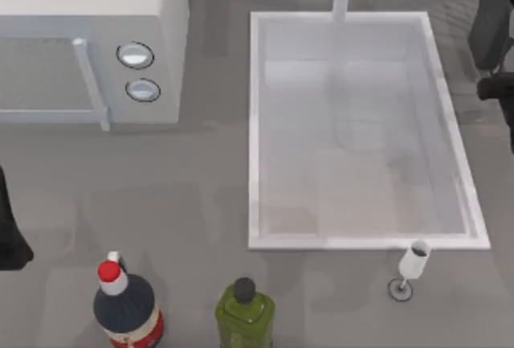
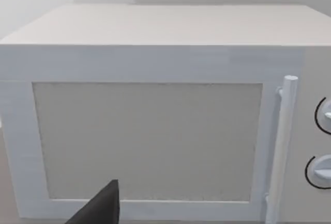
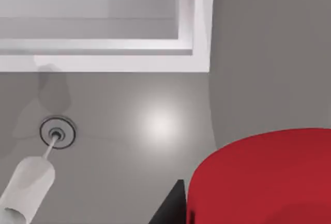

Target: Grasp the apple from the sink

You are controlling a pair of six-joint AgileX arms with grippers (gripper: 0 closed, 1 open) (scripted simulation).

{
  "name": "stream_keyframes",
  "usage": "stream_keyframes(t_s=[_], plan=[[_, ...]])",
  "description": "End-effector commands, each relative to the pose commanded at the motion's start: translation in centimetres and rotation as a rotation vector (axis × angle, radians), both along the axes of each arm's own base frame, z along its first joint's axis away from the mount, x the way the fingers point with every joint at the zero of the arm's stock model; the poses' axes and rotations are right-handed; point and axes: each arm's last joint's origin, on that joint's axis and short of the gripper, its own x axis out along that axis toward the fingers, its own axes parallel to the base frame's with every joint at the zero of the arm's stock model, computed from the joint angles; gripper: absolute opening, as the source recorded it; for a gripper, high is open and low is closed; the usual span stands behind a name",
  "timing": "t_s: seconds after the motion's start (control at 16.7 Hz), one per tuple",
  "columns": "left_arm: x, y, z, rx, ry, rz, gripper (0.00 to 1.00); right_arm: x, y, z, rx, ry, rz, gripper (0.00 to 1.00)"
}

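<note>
Apple (image 3: pixel 264 175) close under right wrist camera, large red rounded mass beside dark finger (image 3: pixel 170 208) of right end effector; appears held, above tabletop (image 3: pixel 269 53) outside sink (image 3: pixel 194 58) corner, near wine glass (image 3: pixel 28 185). Exact jaw opening cannot be made out. Judgement: apple rigid, light, smooth, somewhat slippery; best taken across widest middle. Sink basin (image 1: pixel 257 123) in top view lies bare. Right arm (image 1: pixel 494 34) cut off at top view's right edge. Left arm (image 1: pixel 10 235) parked at left edge, facing microwave (image 2: pixel 155 131); its finger opening undetermined.
</note>
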Motion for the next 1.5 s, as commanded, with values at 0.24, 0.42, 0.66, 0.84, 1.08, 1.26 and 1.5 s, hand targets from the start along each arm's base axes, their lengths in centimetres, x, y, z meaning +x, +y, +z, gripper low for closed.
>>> stream_keyframes(t_s=[0.24,0.42,0.66,0.84,1.08,1.26,1.5], plan=[[0.0,0.0,0.0,0.0,0.0,0.0,1.0,-4.4,-5.1,-1.2,0.005,0.019,-0.003,0.0],[0.0,0.0,0.0,0.0,0.0,0.0,1.0,-6.2,-6.7,-1.5,0.008,0.01,-0.004,0.0],[0.0,0.0,0.0,0.0,0.0,0.0,1.0,-6.3,-6.7,-1.5,0.008,0.014,-0.003,0.0],[0.0,0.0,0.0,0.0,0.0,0.0,1.0,-6.1,-6.7,-2.6,0.008,0.019,-0.003,0.0],[0.0,0.0,0.0,0.0,0.0,0.0,1.0,-5.6,-6.7,-7.0,0.008,0.004,-0.003,0.0],[0.0,0.0,0.0,0.0,0.0,0.0,1.0,-5.9,-6.8,-10.6,0.008,-0.004,-0.004,0.0],[0.0,0.0,0.0,0.0,0.0,0.0,1.0,-6.3,-6.8,-12.5,0.008,0.01,-0.004,0.0]])
